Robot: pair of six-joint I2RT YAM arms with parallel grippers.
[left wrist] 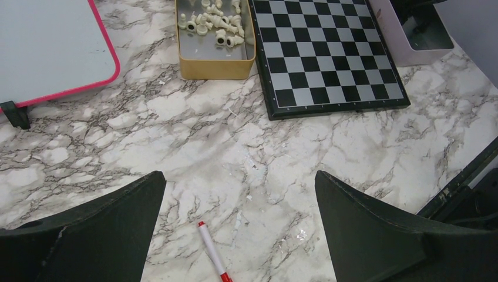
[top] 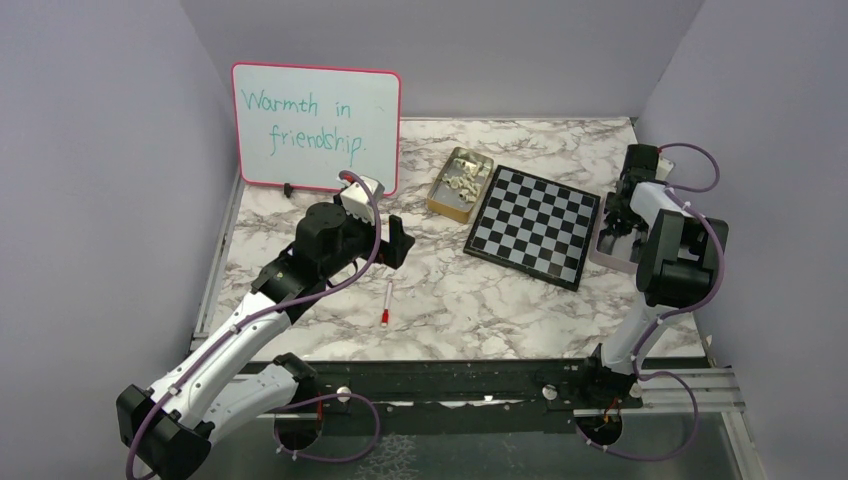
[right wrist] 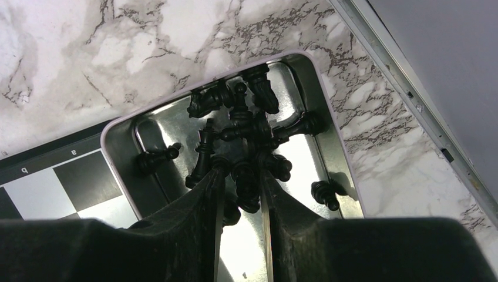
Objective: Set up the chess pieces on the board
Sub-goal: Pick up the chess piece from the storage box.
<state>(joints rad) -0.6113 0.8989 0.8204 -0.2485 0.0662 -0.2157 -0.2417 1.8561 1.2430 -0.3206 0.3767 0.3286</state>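
Chessboard [top: 535, 225] lies flat on the marble table [top: 450, 310], right of centre and turned at a slant, with every square bare. Cream chessmen [left wrist: 214, 23] lie heaped in a gold tin [left wrist: 214, 69] just beside the board's left edge. Black chessmen [right wrist: 235, 106] lie jumbled in a pale tin [right wrist: 114, 132] that sits against the board's right edge; most lie on their sides.

Left gripper [left wrist: 238, 176] hangs above bare marble near the table's middle, jaws spread wide, nothing between them. A white marker pen with red ends [left wrist: 211, 249] lies on the table below it, not touched.

Right gripper [right wrist: 242, 170] is down inside the pale tin, jaws drawn narrow. One black piece [right wrist: 246, 188] sits directly between the two fingers [right wrist: 214, 194]. Whether the pads actually press on it cannot be told from the wrist view, and the top view hides the fingertips behind the arm.

A pink-framed whiteboard [top: 315, 125] with green writing stands propped at the back left, well apart from the board.
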